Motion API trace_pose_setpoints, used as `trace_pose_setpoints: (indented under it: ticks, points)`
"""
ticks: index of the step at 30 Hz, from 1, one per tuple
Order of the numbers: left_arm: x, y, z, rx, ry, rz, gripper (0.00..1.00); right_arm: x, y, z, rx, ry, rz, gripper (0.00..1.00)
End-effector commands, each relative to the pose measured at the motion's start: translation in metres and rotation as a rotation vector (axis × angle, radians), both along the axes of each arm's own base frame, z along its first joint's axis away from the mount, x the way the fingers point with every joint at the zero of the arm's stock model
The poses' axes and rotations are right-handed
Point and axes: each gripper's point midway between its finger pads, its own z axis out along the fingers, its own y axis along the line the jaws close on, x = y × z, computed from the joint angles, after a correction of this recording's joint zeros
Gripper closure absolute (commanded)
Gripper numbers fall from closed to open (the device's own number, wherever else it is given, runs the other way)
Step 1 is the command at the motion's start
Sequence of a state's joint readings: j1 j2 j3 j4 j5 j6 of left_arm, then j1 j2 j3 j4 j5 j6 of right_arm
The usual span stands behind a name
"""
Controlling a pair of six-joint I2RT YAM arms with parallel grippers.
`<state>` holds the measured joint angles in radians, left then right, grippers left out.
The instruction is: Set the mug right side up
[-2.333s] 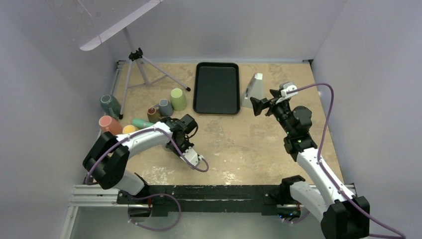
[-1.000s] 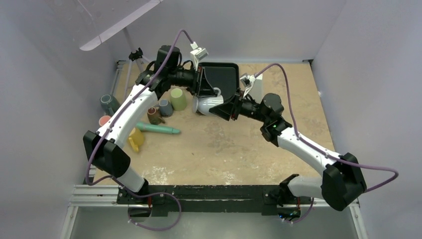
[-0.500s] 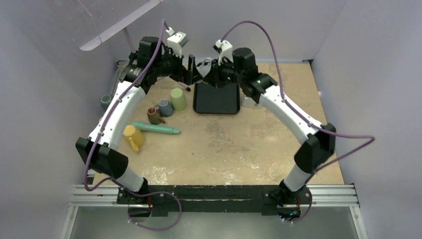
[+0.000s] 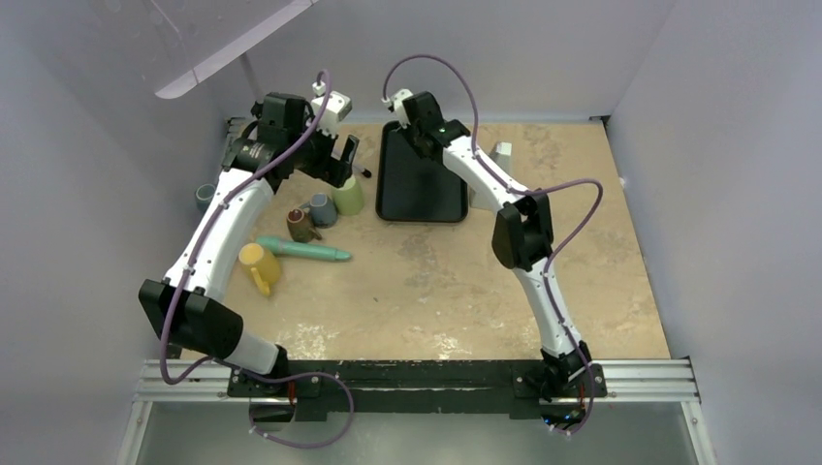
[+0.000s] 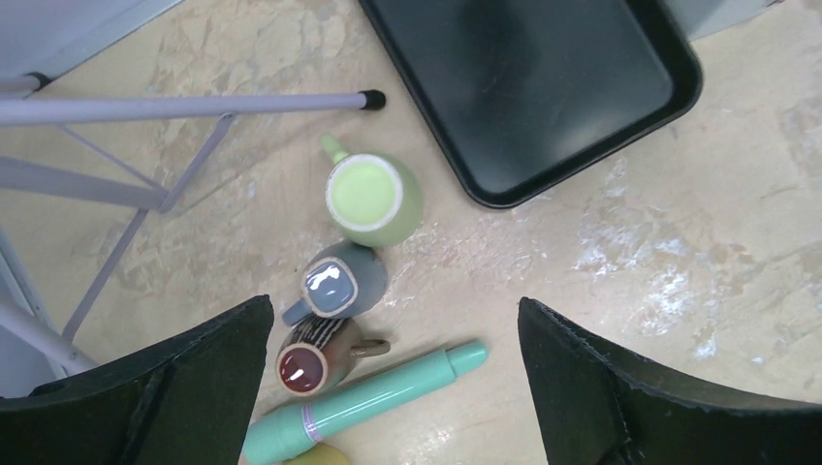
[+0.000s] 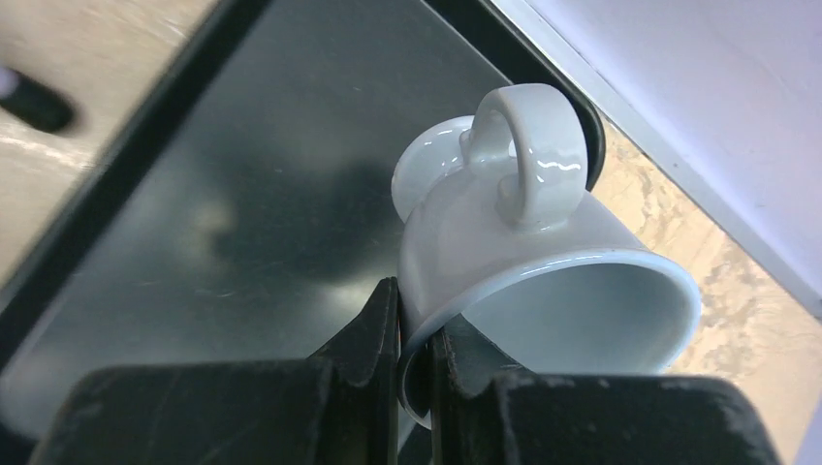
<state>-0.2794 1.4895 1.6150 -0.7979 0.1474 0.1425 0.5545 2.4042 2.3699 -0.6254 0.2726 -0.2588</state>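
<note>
Slippage is the worry: the right tool (image 6: 415, 325) is closed to a narrow pinch on only the rim wall of the white mug (image 6: 528, 242) (one finger inside, one outside), so the glazed cup could swivel or drop while being tipped upright. The mug lies sideways, handle up, over the far corner of the black tray (image 6: 223, 194); whether it touches the tray is unclear. The left tool (image 5: 393, 325) gapes wide, empty, above a green cup (image 5: 373, 199) on the counter (image 5: 679, 271).
</note>
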Motion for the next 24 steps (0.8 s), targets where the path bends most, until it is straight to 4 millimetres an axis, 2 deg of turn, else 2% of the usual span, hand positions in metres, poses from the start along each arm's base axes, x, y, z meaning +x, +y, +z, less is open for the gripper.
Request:
trace_pose_setpoints:
  ticks: [1, 4, 10, 12, 16, 24]
  points:
    - [0.005, 0.011, -0.013, 0.048, 0.010, -0.001, 0.00, 0.048, -0.029, 0.063, -0.087, -0.265, -0.063, 1.00]
    - [0.004, 0.010, -0.017, 0.045, 0.024, -0.012, 0.00, 0.059, -0.044, 0.046, -0.148, -0.248, -0.063, 1.00]
    - [0.010, 0.014, -0.022, 0.055, 0.032, -0.006, 0.00, 0.070, -0.068, 0.004, -0.135, -0.158, -0.051, 1.00]
    - [0.011, 0.014, -0.024, 0.053, 0.036, -0.002, 0.00, 0.073, -0.067, 0.000, -0.116, -0.154, -0.023, 1.00]
    - [0.013, 0.014, -0.029, 0.040, 0.051, -0.003, 0.00, 0.075, -0.050, 0.001, -0.066, -0.157, 0.047, 1.00]
    - [0.015, 0.017, -0.032, 0.042, 0.056, 0.003, 0.00, 0.072, -0.047, -0.024, -0.059, -0.106, 0.063, 1.00]
